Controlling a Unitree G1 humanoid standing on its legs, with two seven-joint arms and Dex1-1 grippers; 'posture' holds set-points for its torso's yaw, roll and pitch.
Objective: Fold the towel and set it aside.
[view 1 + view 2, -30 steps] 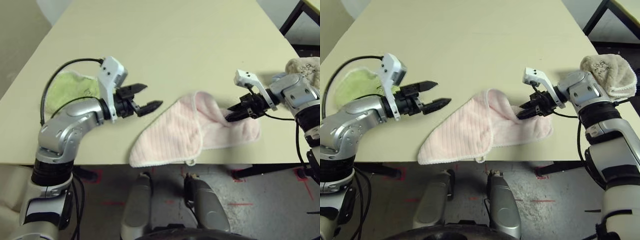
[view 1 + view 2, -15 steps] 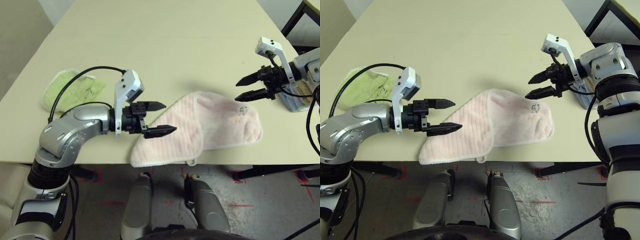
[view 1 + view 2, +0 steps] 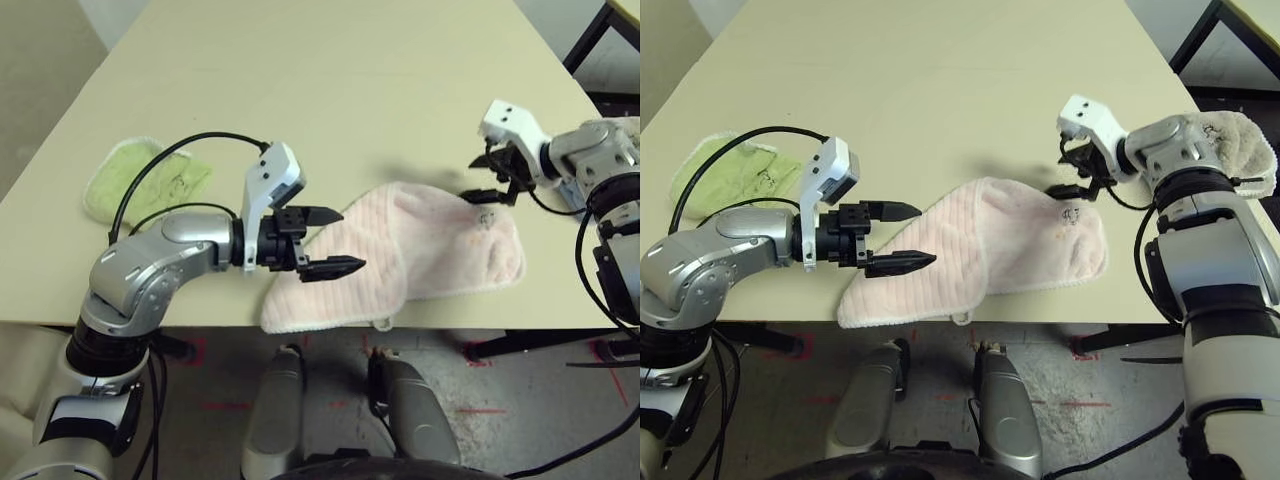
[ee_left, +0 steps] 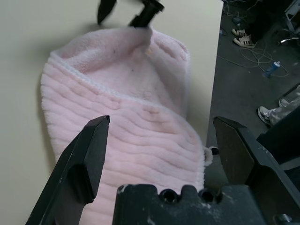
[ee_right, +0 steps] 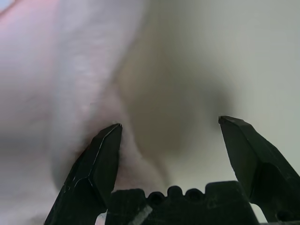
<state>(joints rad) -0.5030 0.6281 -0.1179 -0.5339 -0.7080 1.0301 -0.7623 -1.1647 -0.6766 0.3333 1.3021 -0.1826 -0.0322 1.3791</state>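
While towel (image 3: 400,260) lies btwn them, left claw (image 3: 325,241) & right claw (image 3: 487,176) gape apart.

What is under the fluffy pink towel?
The towel lies folded over itself on the table, so one pink layer lies under another, with tabletop beneath. Its near corner and little loop reach just past the table's front edge. Whether anything small hides inside the fold cannot be seen.

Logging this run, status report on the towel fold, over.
Left gripper open, empty, at towel's near corner. Right gripper open at far edge. Towel folded over, at table edge. Nothing in the way.
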